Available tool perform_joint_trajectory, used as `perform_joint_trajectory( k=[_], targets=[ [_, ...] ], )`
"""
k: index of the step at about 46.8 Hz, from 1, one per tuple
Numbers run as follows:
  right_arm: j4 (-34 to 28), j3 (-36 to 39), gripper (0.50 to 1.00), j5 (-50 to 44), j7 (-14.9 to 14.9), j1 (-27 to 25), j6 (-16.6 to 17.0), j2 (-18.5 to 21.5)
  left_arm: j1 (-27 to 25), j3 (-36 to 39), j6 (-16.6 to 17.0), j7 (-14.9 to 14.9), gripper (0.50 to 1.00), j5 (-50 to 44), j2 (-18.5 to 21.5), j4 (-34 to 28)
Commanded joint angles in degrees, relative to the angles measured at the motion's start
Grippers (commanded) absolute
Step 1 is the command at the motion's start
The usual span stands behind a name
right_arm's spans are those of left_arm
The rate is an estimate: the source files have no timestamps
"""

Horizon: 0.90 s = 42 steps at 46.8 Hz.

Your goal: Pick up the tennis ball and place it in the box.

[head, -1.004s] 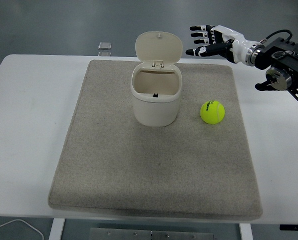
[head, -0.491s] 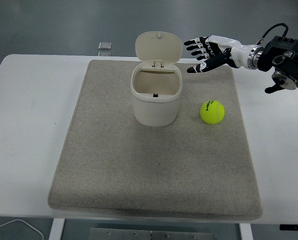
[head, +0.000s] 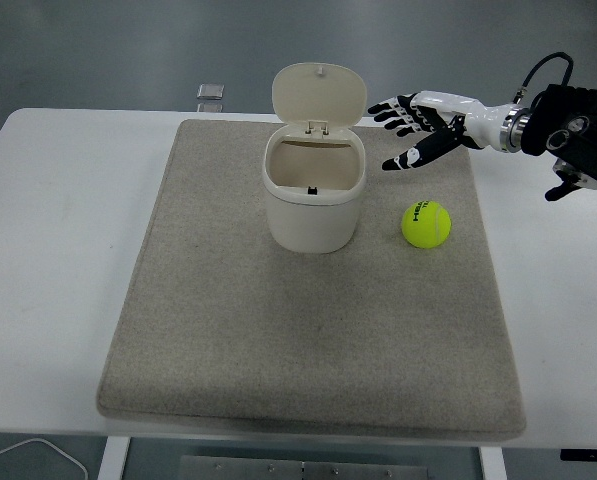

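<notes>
Tennis ball (head: 425, 223): showing fuzzy yellow-green felt, matt. Lidded box (head: 312, 190): appearing as smooth cream plastic, giving off a soft sheen on its raised lid (head: 318, 95). Mat (head: 278, 330): lying as coarse beige fabric, matt and rough-textured. Table (head: 58, 250): presenting a smooth white surface. Right hand (head: 418, 122): showing glossy white and black hard plastic shells.
</notes>
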Motion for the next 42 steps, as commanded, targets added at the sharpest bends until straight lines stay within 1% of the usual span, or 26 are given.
perform_joint_trajectory(
  k=[1,6,8,14,18,22,29,39,42],
  targets=[
    [0.0,-0.1,0.921,-3.6,1.0,0.5,0.2,0.0,0.0,0.0,0.0,0.0,0.996,0.0,0.0,0.0],
    [0.0,-0.2,0.921,-8.1,2.0,1.0,0.7,0.0,0.0,0.0,0.0,0.0,0.996,0.0,0.0,0.0],
    [0.0,-0.2,0.921,-9.3,2.5,1.5,1.6,0.0,0.0,0.0,0.0,0.0,0.996,0.0,0.0,0.0],
    [0.2,-0.4,0.921,-11.9,4.0,2.3,5.6,-0.3,0.0,0.0,0.0,0.0,0.996,0.0,0.0,0.0],
    [1.2,-0.8,0.921,-15.0,5.5,2.4,6.7,-1.6,0.0,0.0,0.0,0.0,0.996,0.0,0.0,-0.1],
    [2.9,-0.9,0.921,-15.9,6.9,2.4,6.7,-3.0,0.0,0.0,0.0,0.0,0.996,0.0,0.0,0.0],
    [4.8,-0.6,0.921,-16.1,7.0,1.7,5.8,-4.8,0.0,0.0,0.0,0.0,0.996,0.0,0.0,0.0],
    [9.8,-0.5,0.921,-17.0,7.1,0.3,2.8,-9.1,0.0,0.0,-0.1,0.0,0.996,0.0,0.0,-0.1],
    [10.7,-0.5,0.921,-17.5,7.6,0.1,1.5,-9.9,0.0,0.0,0.0,0.0,0.996,0.0,0.0,0.0]
  ],
)
